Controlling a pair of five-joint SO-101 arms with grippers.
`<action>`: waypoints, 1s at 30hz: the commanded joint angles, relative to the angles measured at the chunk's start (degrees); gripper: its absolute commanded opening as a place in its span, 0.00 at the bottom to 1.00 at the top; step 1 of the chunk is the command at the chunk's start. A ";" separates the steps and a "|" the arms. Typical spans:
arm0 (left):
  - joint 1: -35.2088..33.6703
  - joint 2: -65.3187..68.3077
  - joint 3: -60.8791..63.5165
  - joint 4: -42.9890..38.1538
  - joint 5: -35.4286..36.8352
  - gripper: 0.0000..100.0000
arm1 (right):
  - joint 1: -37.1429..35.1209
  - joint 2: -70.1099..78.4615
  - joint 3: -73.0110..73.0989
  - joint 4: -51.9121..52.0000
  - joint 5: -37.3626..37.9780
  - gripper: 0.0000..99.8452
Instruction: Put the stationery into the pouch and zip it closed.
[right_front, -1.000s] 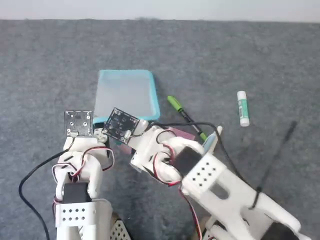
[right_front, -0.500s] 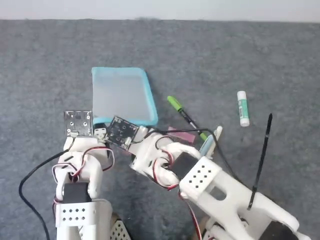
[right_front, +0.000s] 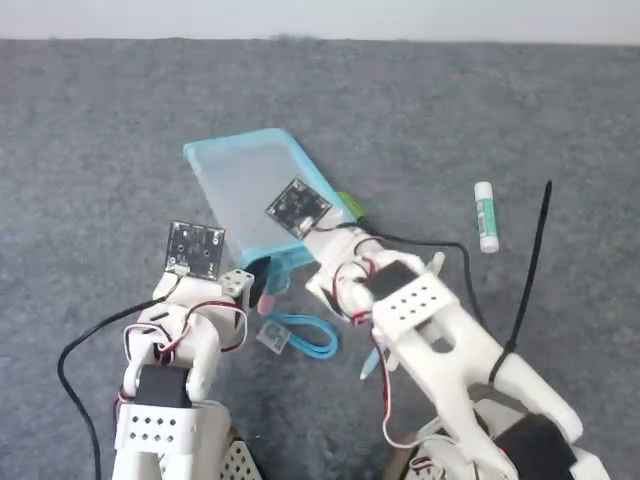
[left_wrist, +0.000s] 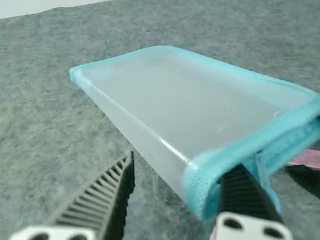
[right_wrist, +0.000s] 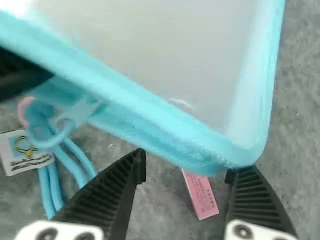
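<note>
The translucent pouch (right_front: 245, 185) with turquoise trim lies skewed on the grey mat. My left gripper (left_wrist: 182, 167) is open, and the pouch's near corner (left_wrist: 200, 187) sits between its fingers. The right gripper (right_wrist: 192, 162) is open too, just short of the pouch's zipper edge (right_wrist: 150, 132). The zipper pull (right_wrist: 75, 112) carries a blue strap (right_front: 305, 335) and a small tag (right_wrist: 25, 150). A flat pink item (right_wrist: 200, 192) lies on the mat between the right fingers. The right wrist covers most of a green pen (right_front: 350, 207). A glue stick (right_front: 486, 215) lies apart at the right.
A thin black strip (right_front: 530, 270) stands up at the right beside the right arm. A pale blue pen-like stick (right_front: 375, 360) pokes out under that arm. Open mat stretches to the left of the pouch and beyond it.
The pouch has swung round and its strap now trails on the near side. The right arm moved up along the pouch's right edge, covering the pen. The left gripper advanced to the pouch's corner.
</note>
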 joint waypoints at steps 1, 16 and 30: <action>-1.23 -1.23 -1.27 1.58 -2.81 0.26 | 1.27 0.57 -4.22 -0.48 -0.26 0.26; -3.52 -1.32 -1.01 7.74 -9.93 0.26 | 1.45 1.89 -4.57 -0.48 -0.18 0.26; -12.84 -18.81 -0.66 13.36 -9.41 0.26 | 1.54 1.98 -4.48 -0.40 -0.18 0.26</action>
